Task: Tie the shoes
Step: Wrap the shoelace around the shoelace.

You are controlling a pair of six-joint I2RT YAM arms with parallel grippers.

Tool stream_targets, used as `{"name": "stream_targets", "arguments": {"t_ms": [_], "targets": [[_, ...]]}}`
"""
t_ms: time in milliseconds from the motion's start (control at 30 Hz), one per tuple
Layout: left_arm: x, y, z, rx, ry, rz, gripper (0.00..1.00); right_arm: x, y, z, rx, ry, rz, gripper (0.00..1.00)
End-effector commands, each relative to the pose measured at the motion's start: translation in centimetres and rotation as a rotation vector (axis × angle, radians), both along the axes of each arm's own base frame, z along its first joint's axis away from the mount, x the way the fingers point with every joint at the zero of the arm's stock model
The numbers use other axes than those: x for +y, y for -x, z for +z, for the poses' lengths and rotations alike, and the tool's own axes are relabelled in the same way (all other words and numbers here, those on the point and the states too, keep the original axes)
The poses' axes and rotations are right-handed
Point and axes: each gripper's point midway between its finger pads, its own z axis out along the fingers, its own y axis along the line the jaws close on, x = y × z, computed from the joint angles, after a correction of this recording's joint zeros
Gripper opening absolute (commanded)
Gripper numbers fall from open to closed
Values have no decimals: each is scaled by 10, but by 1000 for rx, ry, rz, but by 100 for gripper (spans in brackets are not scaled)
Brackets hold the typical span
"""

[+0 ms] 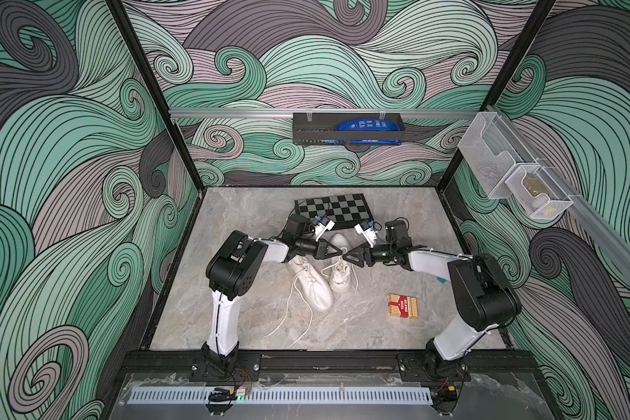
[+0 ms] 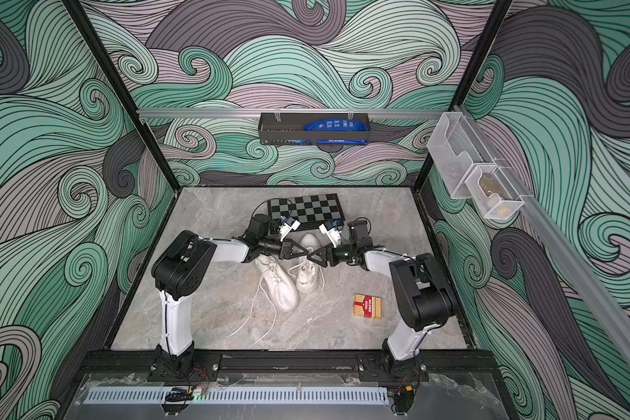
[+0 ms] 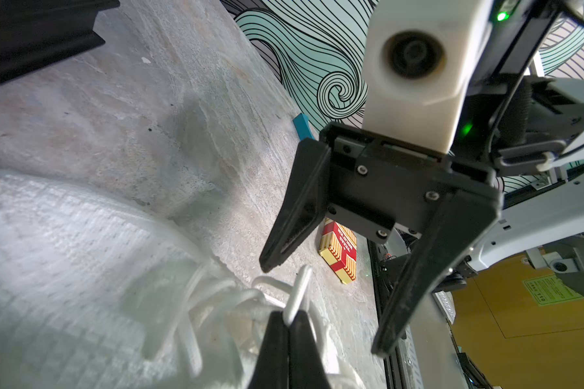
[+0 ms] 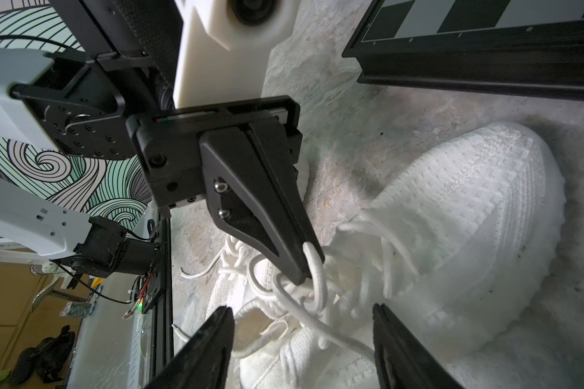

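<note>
Table (image 1: 233, 225): grey marbled top; wave-patterned panels on three sides
Shoes (image 1: 313, 287): white knit pair; stood at mid-table, side by side and touching
Far shoe (image 1: 339, 240): upright on its sole; toe pointed at the chessboard (image 1: 333, 209); its lacing lay beneath both grippers
Near shoe (image 2: 282, 291): lay at an angle on the left arm's side of the far shoe; one end was hidden under the left arm
Loose laces (image 1: 288, 312): two long white ends ran from the near shoe across the table toward the front edge
Lace loop (image 4: 314, 266): rose from the far shoe's lacing; was pinched near its top
Left gripper (image 3: 289, 318): fingers were pressed together on the lace loop; the loop's end stuck out past the tips; it hung just above the far shoe
Right gripper (image 3: 324, 306): fingers stood well apart; the lace loop's end lay between their tips; it met the left gripper nearly tip to tip in both top views
Chessboard: lay flat at the back; just beyond the far shoe's toe
Red and yellow box (image 1: 402, 306): lay flat on the right arm's side; well apart from the shoes
Black basket (image 1: 306, 131): hung on the back rail; held a blue item
Mesh bins (image 1: 488, 160): two; hung on the right-hand rail
</note>
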Motion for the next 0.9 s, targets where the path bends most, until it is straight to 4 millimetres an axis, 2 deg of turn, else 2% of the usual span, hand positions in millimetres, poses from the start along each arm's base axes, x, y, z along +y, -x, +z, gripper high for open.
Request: {"name": "stream_targets", "arguments": {"t_ms": [0,133,400,533,600,733,867], "targets": [[3,-4,22,-60,26,22,0,1,0,-3,-27,-24,18,67],[6,-6,23,-63,29,35,0,-1,6,-9,-13,-29,15,59],[9,-9,26,-67,33,50,0,-10,10,-11,-4,-27,-17,20],[10,-8,27,-67,33,53,0,-13,12,-7,-10,-27,-33,7],[11,-7,27,-68,32,54,0,-14,15,-3,-12,-29,-39,4],[12,-7,26,-67,24,59,0,-17,16,10,-32,-30,-71,6],[13,-5,33,-79,31,61,0,-15,20,15,-9,-37,-88,5]]}}
